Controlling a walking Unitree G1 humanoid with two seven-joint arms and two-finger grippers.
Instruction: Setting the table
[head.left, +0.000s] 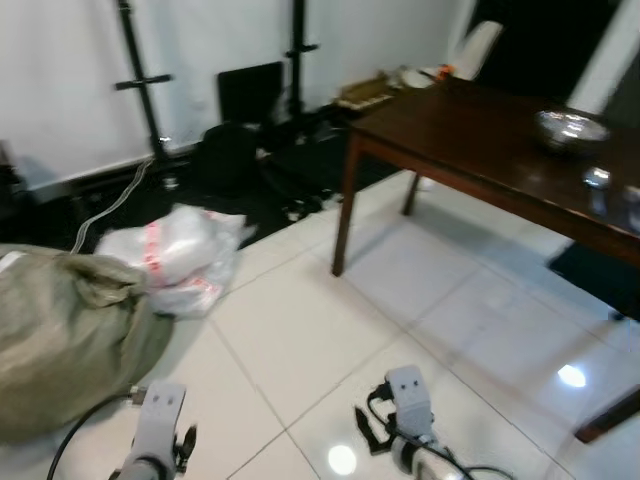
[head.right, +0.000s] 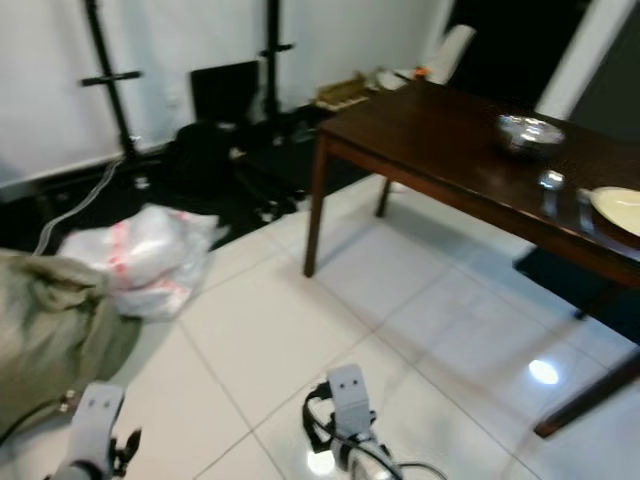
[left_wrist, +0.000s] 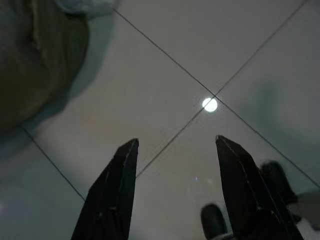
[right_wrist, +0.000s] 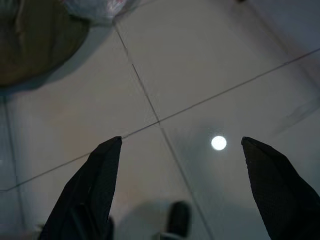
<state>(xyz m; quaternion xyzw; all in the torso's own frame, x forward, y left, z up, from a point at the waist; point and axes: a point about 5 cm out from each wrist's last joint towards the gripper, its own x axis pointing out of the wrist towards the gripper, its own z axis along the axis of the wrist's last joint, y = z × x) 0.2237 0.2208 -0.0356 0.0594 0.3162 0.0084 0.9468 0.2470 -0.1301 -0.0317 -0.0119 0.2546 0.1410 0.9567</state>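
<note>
A dark wooden table stands ahead to my right. On it sit a shiny metal bowl, a metal spoon and, near the right edge of the right eye view, a pale plate. Both arms hang low over the white tiled floor, well short of the table. My left gripper is open and holds nothing; so is my right gripper, with its fingers spread wide. Their wrists show at the bottom of the eye views.
A bulky olive sack and a white plastic bag lie on the floor at my left. Black stands, a dark case and cables crowd the back wall. A basket and small items sit at the table's far end.
</note>
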